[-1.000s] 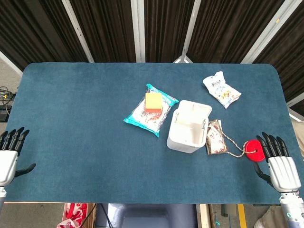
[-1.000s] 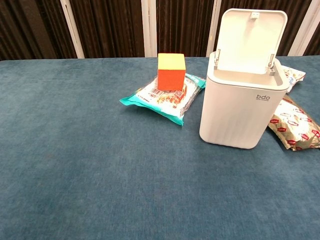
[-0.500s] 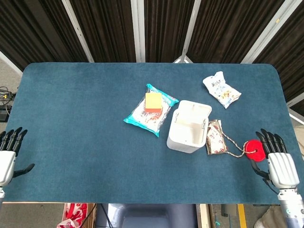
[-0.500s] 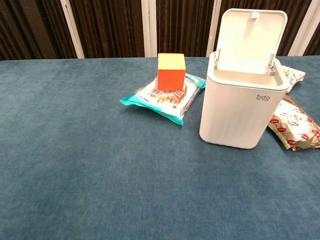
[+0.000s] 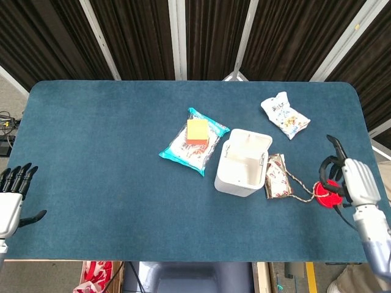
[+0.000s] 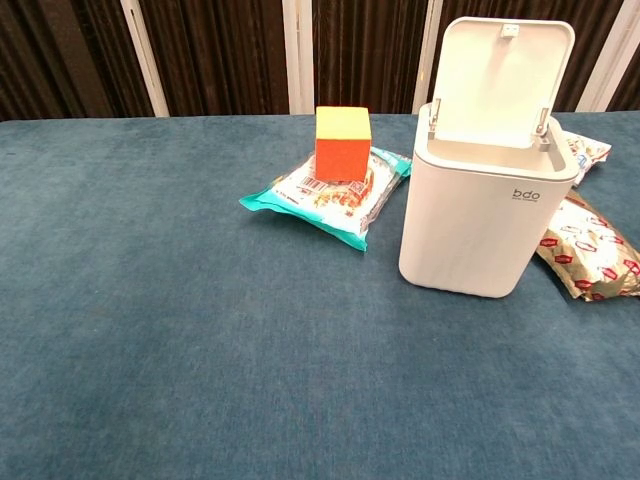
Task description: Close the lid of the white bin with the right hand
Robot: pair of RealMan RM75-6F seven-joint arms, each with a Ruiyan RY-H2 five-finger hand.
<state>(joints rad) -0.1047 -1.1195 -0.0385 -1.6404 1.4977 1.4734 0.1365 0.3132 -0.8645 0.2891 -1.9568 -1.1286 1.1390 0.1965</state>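
The white bin (image 5: 239,168) stands right of the table's middle, and its lid (image 6: 505,72) is raised upright at the far side, leaving the top uncovered (image 6: 478,215). My right hand (image 5: 353,180) is near the table's right edge, well to the right of the bin, turned on its side with fingers apart and holding nothing. At the front left corner, my left hand (image 5: 11,198) hovers flat with fingers spread, empty. The chest view shows neither hand.
A teal snack packet (image 5: 186,149) with an orange-yellow cube (image 5: 197,130) on it lies left of the bin. A brown packet (image 5: 277,176) lies right of it, with a cord to a red disc (image 5: 325,190) beside my right hand. A white bag (image 5: 285,114) lies further back.
My right hand has moved forward from the table's front edge and turned onto its side beside the red disc. The left hand, bin and lid stay as they were.
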